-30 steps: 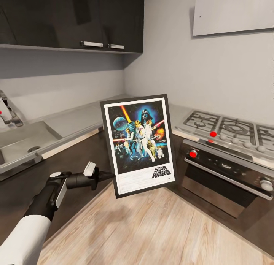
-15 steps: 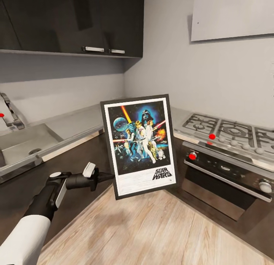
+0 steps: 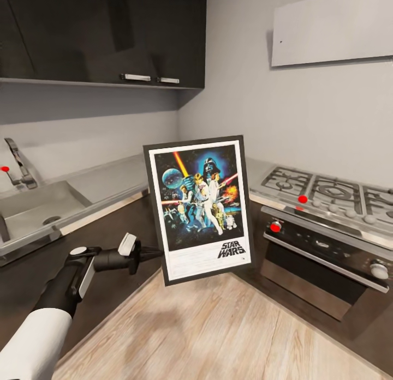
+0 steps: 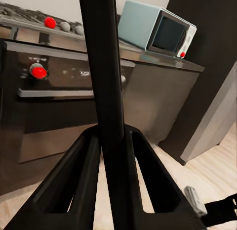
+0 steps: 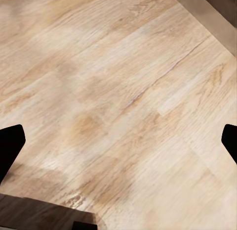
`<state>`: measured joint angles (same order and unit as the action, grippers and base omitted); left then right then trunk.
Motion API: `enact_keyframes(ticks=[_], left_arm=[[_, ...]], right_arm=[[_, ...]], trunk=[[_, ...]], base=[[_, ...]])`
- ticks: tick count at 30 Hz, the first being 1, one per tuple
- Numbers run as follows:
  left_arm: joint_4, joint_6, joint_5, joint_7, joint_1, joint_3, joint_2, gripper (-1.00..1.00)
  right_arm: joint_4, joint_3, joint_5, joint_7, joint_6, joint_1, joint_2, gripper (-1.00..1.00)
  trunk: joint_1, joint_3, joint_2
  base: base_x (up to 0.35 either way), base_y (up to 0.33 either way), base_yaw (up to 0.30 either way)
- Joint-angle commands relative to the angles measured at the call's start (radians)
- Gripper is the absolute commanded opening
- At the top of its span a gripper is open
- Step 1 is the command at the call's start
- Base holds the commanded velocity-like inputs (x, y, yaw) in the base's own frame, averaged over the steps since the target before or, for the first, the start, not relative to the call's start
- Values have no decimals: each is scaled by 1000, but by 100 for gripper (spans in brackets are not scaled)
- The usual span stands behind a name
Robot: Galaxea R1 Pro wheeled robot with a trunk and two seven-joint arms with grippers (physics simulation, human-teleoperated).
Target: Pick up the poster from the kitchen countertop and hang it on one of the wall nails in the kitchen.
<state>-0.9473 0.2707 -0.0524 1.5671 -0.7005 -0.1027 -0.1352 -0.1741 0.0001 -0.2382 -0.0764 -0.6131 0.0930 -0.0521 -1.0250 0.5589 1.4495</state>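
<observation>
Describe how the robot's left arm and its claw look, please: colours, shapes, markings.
The left arm has a white rounded lower shell, then a black segment with a white side panel. A white tab sits near the wrist. The left claw has slim, tapered matte black fingers.

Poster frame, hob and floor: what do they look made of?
Poster: matte black frame, maybe wood or plastic; printed face, no glare. Gas hob: brushed steel by its grey sheen, with darker grates. Floor: light wood planks, grain and seams visible, possibly laminate.

We see light wood floor [image 5: 123,106], our right gripper's [image 5: 118,141] fingertips [image 5: 10,143] spread wide at 3 and 9 o'clock.
</observation>
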Motion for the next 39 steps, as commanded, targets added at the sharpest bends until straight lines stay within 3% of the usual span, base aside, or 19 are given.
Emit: enact_keyframes(ticks=[1,13,27,39], left_arm=[[0,-2,0,4,-1,0,-2,-100],[55,-140,-2,4,-1,0,-55,-100],[59,-149,-7,4,-1,0,-77,-100],[52,-145,-9,4,-1,0,-79,-100]], right_arm=[[1,0,-11,-8,-2,1,0,100],[1,0,-11,-8,-1,1,0,100],[1,0,-10,-8,-1,1,-1,100],[-32,-1,3,-1,-2,3,-40,100]], trunk=[[0,-1,0],[0,-20,0],[0,-34,0],[0,-34,0]], base=[[0,0,0],[0,0,0],[0,0,0],[0,0,0]])
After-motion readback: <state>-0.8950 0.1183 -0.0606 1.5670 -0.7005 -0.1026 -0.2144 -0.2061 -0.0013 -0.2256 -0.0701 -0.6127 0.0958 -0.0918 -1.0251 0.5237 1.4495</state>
